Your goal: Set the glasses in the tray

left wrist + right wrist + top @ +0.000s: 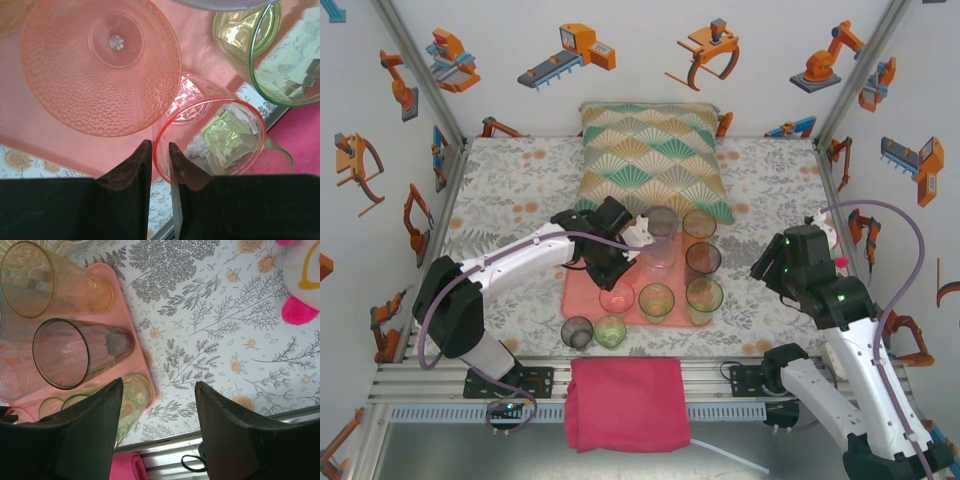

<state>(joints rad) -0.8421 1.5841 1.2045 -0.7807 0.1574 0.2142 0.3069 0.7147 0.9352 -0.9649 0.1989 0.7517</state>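
Near edge: a folded magenta cloth (625,402) hangs over the rail and is not part of the job. Just beyond it on the worktop, a smoky grey glass (577,331) and a green glass (610,331) stand upright side by side, just short of the tray (680,318). These two are yet to go in.

Tray, near row: a pink-rimmed glass (617,297) stands upright toward the near-left corner. The left gripper (159,143) sits over it, one finger outside the wall and one inside, with the rim running through the narrow gap. A rim hold makes sense here, since the neighbours leave little room to close around the body. Cannot tell whether the pads press the rim or stand just clear. Judgement: this is the set-down or release step.

Next to it stands a yellow-green glass (656,300). The other glasses (702,260) sit in tight rows further in, likely to save space.

Right gripper (159,386): wide apart, empty, over bare worktop just right of the tray. It looks parked out of the left arm's way.

Far: a patterned cushion (655,160) lies behind the tray.
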